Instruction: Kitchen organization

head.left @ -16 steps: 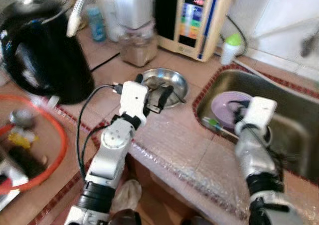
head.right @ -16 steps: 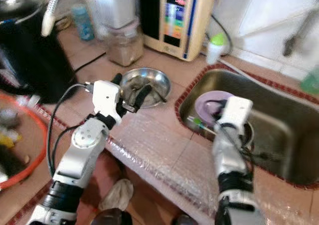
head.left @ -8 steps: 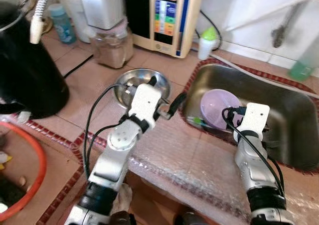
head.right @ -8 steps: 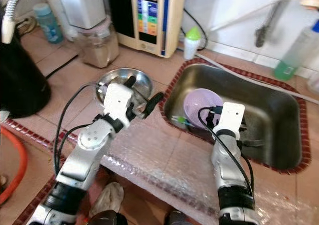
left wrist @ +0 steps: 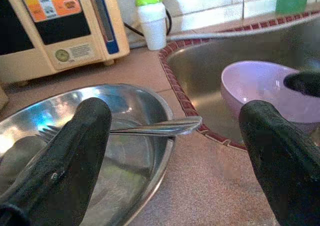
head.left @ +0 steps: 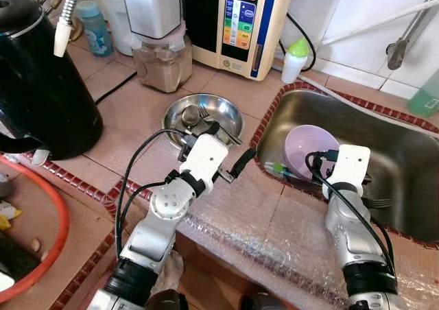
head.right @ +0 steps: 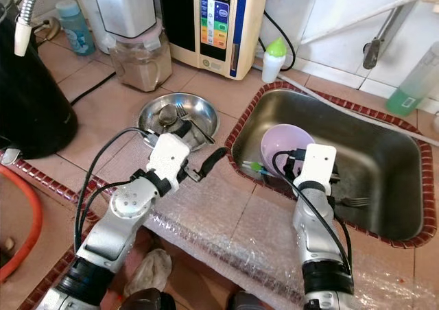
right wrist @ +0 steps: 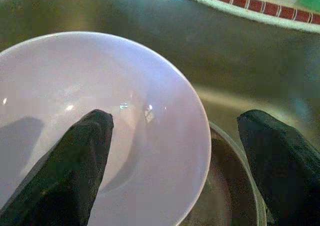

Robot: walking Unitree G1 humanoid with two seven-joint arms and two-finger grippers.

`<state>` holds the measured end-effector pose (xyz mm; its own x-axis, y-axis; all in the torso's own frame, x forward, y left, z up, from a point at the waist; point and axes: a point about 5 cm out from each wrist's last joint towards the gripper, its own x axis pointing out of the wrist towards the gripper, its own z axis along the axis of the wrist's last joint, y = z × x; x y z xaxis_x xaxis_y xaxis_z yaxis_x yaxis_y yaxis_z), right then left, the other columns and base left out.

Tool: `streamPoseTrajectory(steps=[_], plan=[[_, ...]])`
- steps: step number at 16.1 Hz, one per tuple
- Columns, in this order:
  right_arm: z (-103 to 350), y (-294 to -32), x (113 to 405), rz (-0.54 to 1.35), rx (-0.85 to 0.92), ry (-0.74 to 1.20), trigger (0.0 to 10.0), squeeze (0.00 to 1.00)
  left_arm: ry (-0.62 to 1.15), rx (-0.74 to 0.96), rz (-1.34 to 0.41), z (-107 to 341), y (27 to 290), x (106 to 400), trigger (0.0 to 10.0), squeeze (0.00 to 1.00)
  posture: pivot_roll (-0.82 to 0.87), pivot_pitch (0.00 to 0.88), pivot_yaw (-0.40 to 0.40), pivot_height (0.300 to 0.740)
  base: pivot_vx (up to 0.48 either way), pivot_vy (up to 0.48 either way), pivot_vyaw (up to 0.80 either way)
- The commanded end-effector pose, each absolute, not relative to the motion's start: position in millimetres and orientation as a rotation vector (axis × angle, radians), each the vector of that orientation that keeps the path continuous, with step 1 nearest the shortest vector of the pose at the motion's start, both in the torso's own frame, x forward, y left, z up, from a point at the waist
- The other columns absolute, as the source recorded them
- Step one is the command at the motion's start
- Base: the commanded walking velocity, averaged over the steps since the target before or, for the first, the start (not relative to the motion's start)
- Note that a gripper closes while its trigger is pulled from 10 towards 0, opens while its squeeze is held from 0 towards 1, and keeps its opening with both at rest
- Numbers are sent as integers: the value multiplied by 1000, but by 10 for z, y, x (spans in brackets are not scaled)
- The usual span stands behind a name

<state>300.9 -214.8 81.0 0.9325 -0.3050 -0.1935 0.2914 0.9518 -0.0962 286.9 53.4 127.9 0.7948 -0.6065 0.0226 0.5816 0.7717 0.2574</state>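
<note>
A steel bowl [head.left: 218, 111] holding a fork [left wrist: 150, 129] and a spoon sits on the tiled counter left of the sink [head.left: 405, 152]. My left gripper [head.left: 223, 147] hovers open at the bowl's near right rim, one finger [head.left: 242, 162] reaching toward the sink edge, the fork's handle end between the fingers. A purple bowl [head.left: 307, 147] rests in the sink's left part on a metal vessel [right wrist: 235, 186]. My right gripper [right wrist: 175, 151] is open just over the purple bowl [right wrist: 100, 101], holding nothing.
A black kettle [head.left: 41, 84] stands at the left, a blender jar [head.left: 161, 49] and a water machine [head.left: 240, 18] at the back, beside a green-capped bottle [head.left: 295, 53]. A fork [head.left: 374, 202] lies in the sink. Bubble wrap [head.left: 274, 221] covers the counter's front edge. An orange basin [head.left: 48, 255] sits lower left.
The view has swung right and steadied. My left gripper has shifted from over the steel bowl to its right rim by the sink edge. The right gripper stays over the purple bowl.
</note>
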Motion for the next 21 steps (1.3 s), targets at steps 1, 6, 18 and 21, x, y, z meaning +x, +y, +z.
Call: streamPoseTrajectory(steps=[1, 6, 18, 21], plan=[[782, -2207, 3011, -321, -68, 242, 10000, 0, -125, 274, -659, 1298, 489, 2905, 10000, 0, -30, 110, -10, 740, 0, 0, 0], [1233, -2255, 3191, -292, -164, 55, 10000, 0, -90, 343, -674, 1158, 430, 3040, 0, 0, -45, 101, 1, 740, 0, 0, 0], [1065, -2177, 3267, -164, -166, 244, 10000, 0, -108, 376, -700, 1084, 512, 3072, 0, 0, -22, 77, 19, 740, 0, 0, 0], [1287, -2127, 3302, -190, -181, 85, 10000, 0, -157, 371, -689, 1131, 538, 3058, 0, 0, -14, 73, 20, 740, 0, 0, 0]])
